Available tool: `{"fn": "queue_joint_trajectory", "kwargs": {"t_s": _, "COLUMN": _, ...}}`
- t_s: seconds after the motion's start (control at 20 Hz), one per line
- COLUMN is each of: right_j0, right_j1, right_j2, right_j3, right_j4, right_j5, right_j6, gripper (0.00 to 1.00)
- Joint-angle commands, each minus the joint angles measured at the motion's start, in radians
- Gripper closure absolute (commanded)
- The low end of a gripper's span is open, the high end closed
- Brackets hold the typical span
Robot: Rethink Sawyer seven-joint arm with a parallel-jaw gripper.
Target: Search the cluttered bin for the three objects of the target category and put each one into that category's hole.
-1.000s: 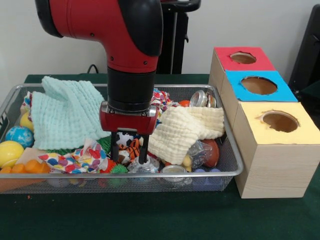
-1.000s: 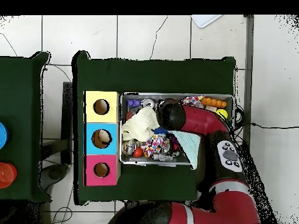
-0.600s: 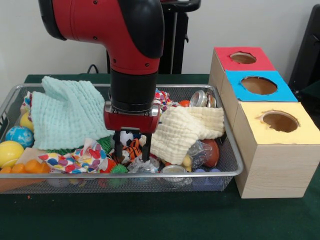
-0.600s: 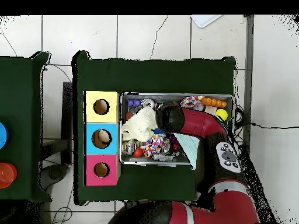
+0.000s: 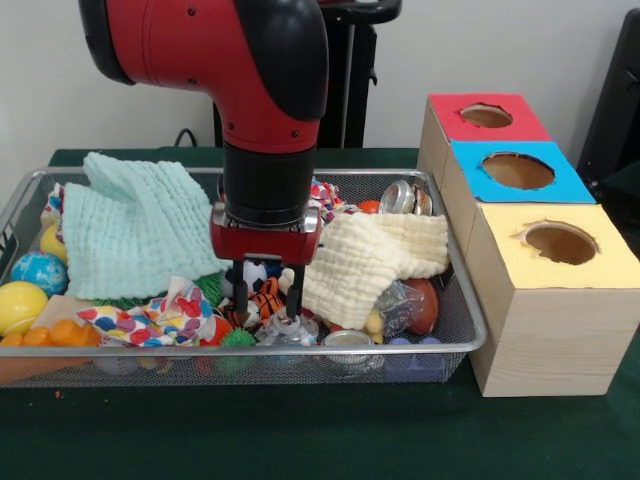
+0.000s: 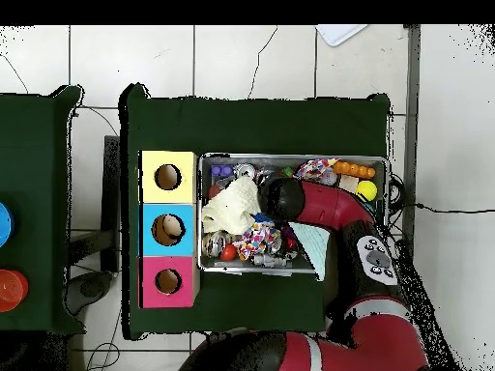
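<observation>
My gripper point(image 5: 267, 306) hangs low in the wire bin point(image 5: 472, 332), open, its two black fingers down among the clutter. A small orange-and-black striped plush toy point(image 5: 263, 296) sits between the fingers; I cannot tell whether they touch it. A crumpled clear wrapper point(image 5: 288, 330) lies just under the right finger. In the overhead view the arm's wrist point(image 6: 280, 196) covers the gripper. Beside the bin stand three boxes with round holes: red point(image 5: 486, 115), blue point(image 5: 517, 171) and yellow point(image 5: 560, 243).
A cream cloth point(image 5: 365, 255) lies right of the gripper, a mint cloth point(image 5: 130, 225) to its left, and a patterned cloth point(image 5: 150, 320) in front. Balls point(image 5: 20, 303), orange beads point(image 5: 55, 335), metal tins point(image 5: 400, 197) and a brown ball point(image 5: 425, 305) fill the bin.
The gripper has shifted a little to the right in the front view and sunk lower into the clutter, around the striped toy. Nothing has been lifted.
</observation>
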Motion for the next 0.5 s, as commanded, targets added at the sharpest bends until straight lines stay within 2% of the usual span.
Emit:
{"fn": "queue_joint_trajectory", "kwargs": {"t_s": 0.05, "right_j0": -0.023, "right_j1": 0.078, "right_j2": 0.049, "right_j3": 0.032, "right_j4": -0.016, "right_j5": 0.0, "right_j6": 0.094, "gripper": 0.0}}
{"fn": "queue_joint_trajectory", "kwargs": {"t_s": 0.3, "right_j0": -0.028, "right_j1": 0.077, "right_j2": 0.054, "right_j3": 0.08, "right_j4": -0.007, "right_j5": -0.01, "right_j6": 0.115, "gripper": 0.0}}
{"fn": "queue_joint_trajectory", "kwargs": {"t_s": 0.5, "right_j0": -0.014, "right_j1": 0.11, "right_j2": 0.046, "right_j3": 0.031, "right_j4": 0.005, "right_j5": 0.026, "right_j6": 0.115, "gripper": 0.0}}
